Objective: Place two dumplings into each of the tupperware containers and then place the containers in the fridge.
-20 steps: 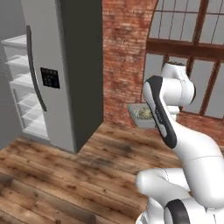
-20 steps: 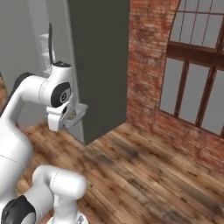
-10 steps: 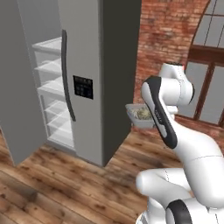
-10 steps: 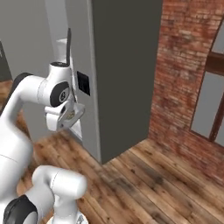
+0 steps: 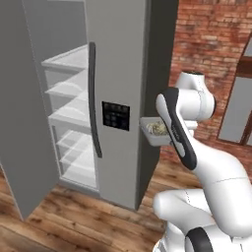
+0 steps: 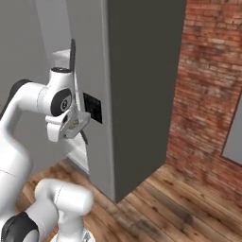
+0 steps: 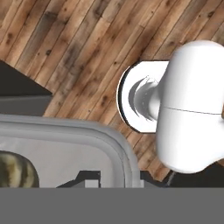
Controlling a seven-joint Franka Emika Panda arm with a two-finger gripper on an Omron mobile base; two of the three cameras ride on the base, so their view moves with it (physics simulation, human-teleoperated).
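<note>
- Beside the open fridge (image 5: 118, 98), the jaws are staying clamped on the rim of a tupperware container (image 5: 153, 132), carrying it level near the door's dispenser panel (image 5: 116, 116).
- Dumplings (image 5: 158, 128) are riding inside the container; probably two, though the view is coarse.
- Since a second ago the base has been driving closer, so the fridge is filling the views and its white shelves (image 5: 69, 91) are coming within range for placing.
</note>
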